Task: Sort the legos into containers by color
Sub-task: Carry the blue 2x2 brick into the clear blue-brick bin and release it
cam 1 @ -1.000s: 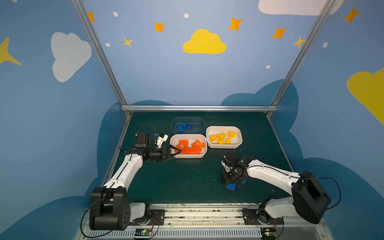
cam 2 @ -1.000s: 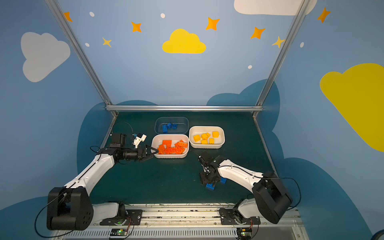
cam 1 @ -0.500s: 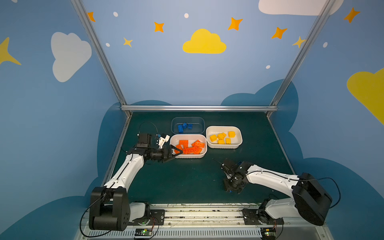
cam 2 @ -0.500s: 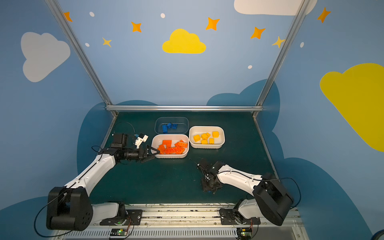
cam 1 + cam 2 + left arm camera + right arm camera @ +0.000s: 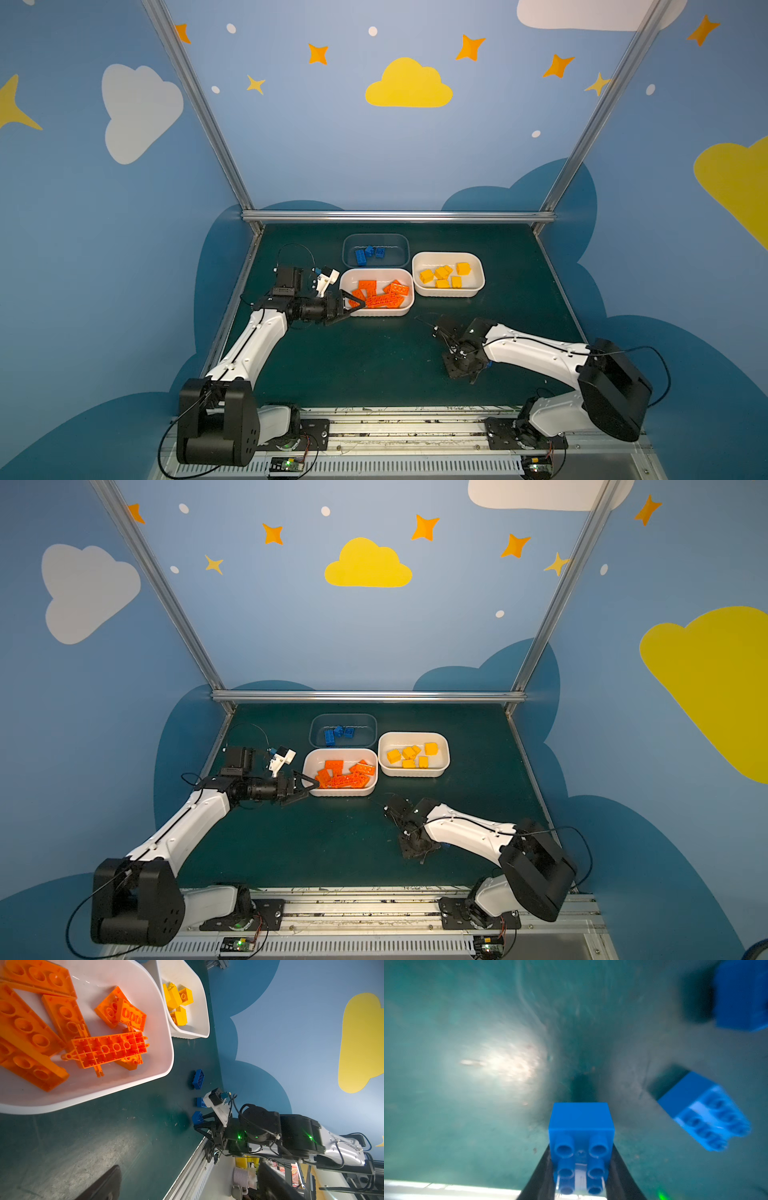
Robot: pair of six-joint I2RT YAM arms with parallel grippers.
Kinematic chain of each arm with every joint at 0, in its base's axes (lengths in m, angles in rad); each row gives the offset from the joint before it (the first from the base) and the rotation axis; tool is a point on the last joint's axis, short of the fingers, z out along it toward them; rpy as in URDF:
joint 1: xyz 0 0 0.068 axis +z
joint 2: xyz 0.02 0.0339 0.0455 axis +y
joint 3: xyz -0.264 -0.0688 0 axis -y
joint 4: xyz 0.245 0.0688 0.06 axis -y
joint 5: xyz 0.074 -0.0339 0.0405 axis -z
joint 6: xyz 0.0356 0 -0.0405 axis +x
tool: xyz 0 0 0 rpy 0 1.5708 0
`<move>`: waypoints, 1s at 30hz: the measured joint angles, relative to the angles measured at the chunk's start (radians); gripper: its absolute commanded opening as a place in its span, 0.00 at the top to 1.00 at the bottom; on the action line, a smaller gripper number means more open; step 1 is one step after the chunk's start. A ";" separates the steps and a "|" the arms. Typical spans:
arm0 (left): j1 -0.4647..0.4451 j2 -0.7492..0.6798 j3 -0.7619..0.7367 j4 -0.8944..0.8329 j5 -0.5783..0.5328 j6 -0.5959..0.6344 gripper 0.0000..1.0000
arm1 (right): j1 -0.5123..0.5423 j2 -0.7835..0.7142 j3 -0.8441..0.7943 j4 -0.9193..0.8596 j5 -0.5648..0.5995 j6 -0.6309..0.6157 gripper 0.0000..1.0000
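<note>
Nearly done: orange studded bricks sit in one white plastic tub, yellow bricks in the other white tub, three blue ones in the clear tub. Right jaws grip a blue brick on the dark-green worktop, seemingly two more blue bricks loose beside it; left jaws hang open. Blue cloud-painted walls around.

On the table, the rear tub sits at 12 o'clock of the near tub; the right tub stands just beside that at 3 o'clock. All hold bricks. Loose bricks lie at 5 o'clock.
</note>
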 measured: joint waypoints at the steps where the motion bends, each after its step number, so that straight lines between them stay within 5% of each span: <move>1: 0.000 -0.005 0.000 0.000 0.002 -0.001 0.00 | -0.010 -0.006 0.024 -0.006 -0.001 -0.012 0.83; 10: 0.006 -0.051 0.006 -0.023 0.034 -0.018 0.01 | -0.108 0.084 0.393 0.025 -0.117 -0.151 0.84; 19: 0.074 -0.076 0.053 0.006 0.040 -0.041 0.00 | -0.164 0.459 0.874 0.072 -0.237 -0.259 0.84; 30: 0.111 -0.024 0.091 0.128 -0.037 -0.097 0.00 | -0.240 0.895 1.406 0.089 -0.188 -0.371 0.82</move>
